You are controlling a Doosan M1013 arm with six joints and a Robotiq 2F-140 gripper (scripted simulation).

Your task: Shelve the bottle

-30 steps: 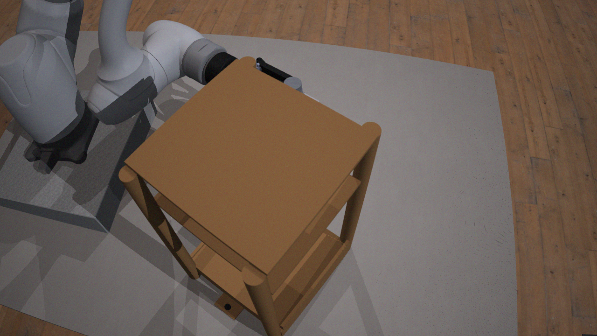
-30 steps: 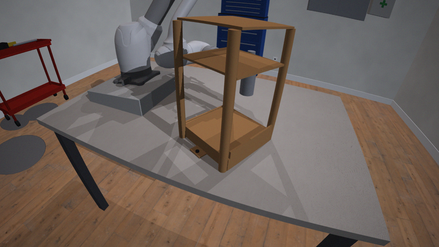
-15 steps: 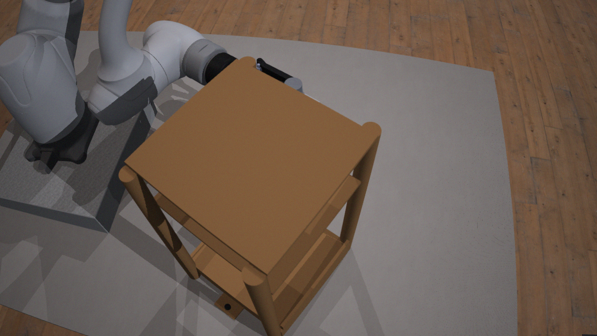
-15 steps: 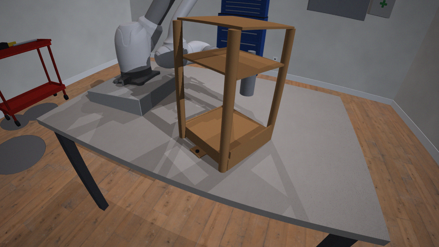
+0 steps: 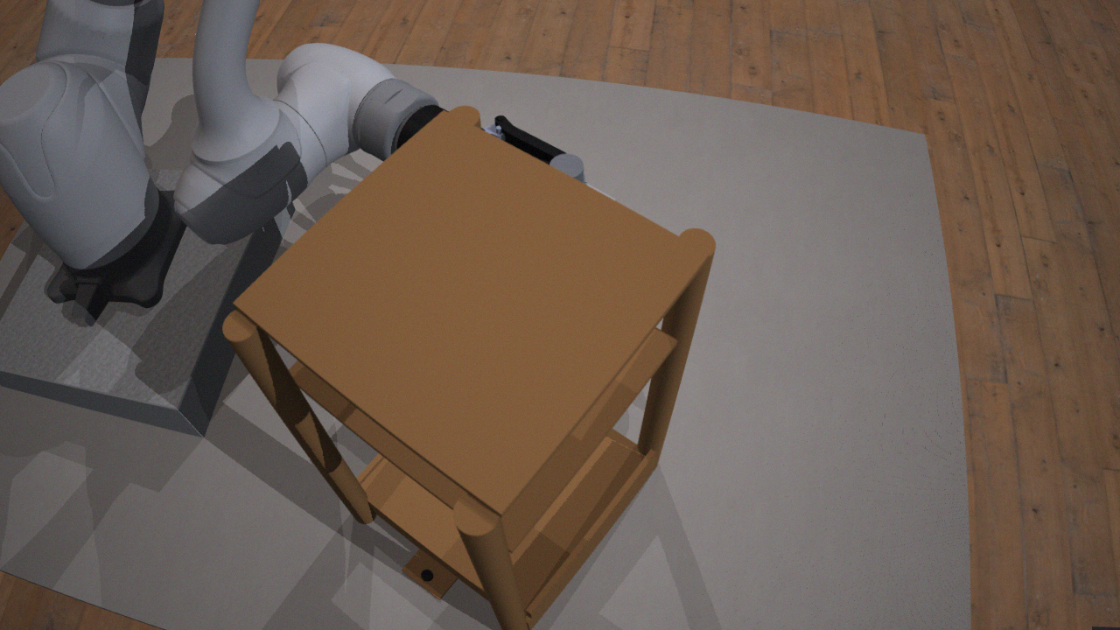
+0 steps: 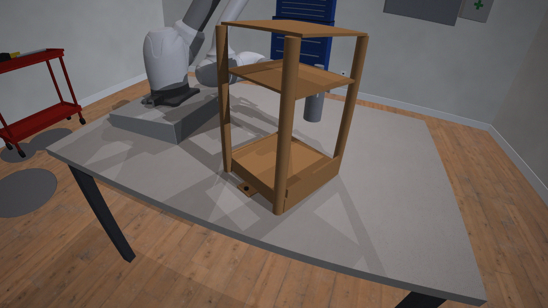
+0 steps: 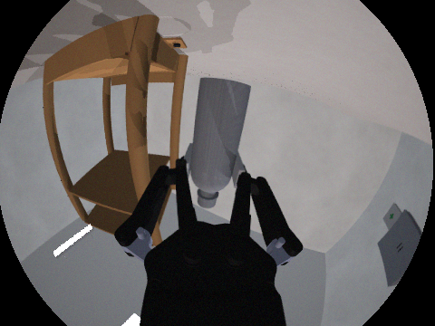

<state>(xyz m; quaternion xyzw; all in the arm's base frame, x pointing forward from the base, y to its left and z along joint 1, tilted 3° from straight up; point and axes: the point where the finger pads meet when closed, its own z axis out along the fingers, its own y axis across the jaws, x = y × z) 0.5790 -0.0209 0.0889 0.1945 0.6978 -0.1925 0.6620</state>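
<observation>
The grey bottle (image 7: 217, 133) is gripped near its shoulder, cap toward my wrist, by my black gripper (image 7: 212, 174), which is shut on it. In the exterior view the bottle (image 6: 314, 105) stands upright behind the brown shelving unit (image 6: 287, 111), on the robot's side, partly hidden by the middle shelf. I cannot tell whether its base touches the table. From above only its cap (image 5: 569, 165) and my gripper (image 5: 532, 144) show past the top shelf (image 5: 470, 297). The lower compartment's floor (image 6: 268, 157) holds nothing. In the wrist view the unit (image 7: 115, 127) is left of the bottle.
The arm's grey pedestal (image 6: 164, 118) stands left of the unit. A small brown tab with a black dot (image 6: 247, 188) lies at the unit's foot. A red cart (image 6: 34, 95) and a blue cabinet (image 6: 304, 26) stand off the table.
</observation>
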